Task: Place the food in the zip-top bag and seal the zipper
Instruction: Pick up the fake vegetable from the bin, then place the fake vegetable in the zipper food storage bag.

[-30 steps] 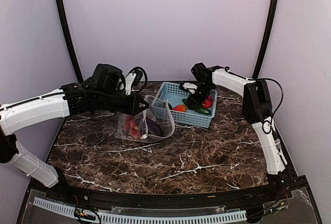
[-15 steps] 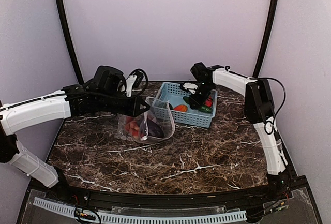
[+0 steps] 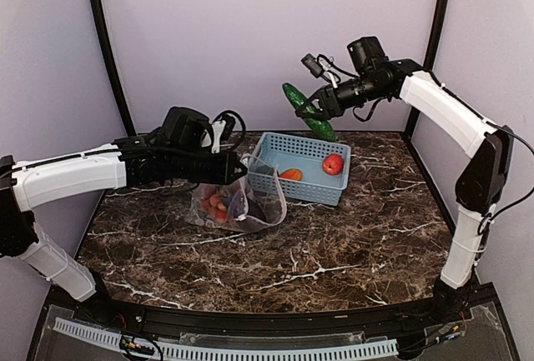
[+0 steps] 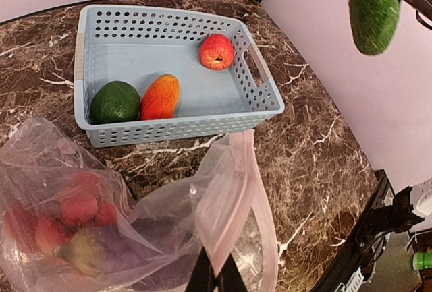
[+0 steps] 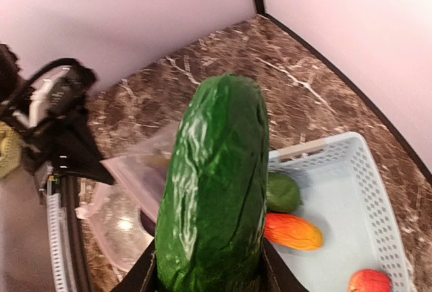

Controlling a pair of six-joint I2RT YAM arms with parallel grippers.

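The clear zip-top bag (image 3: 242,204) lies left of the basket with its mouth held up. My left gripper (image 3: 237,170) is shut on the mouth edge, also seen in the left wrist view (image 4: 216,277). The pale pink zipper strip (image 4: 267,219) curves round the open mouth. Red balls (image 4: 75,206) and a purple eggplant (image 4: 131,246) lie inside the bag (image 4: 155,211). My right gripper (image 3: 322,104) is shut on a long green cucumber (image 3: 305,111) and holds it high above the basket's far edge. It fills the right wrist view (image 5: 216,184). An orange mango (image 3: 290,174) stays in the basket.
The light blue lattice basket (image 3: 334,190) stands at the back middle. In it lie the mango (image 4: 160,96), a red-yellow fruit (image 4: 217,51) and a round green fruit (image 4: 115,102). Dark marble table, with walls close on both sides and at the back.
My right gripper has lifted the green cucumber out of the basket and risen high above it. My left gripper has shifted slightly right, still holding the bag's mouth.
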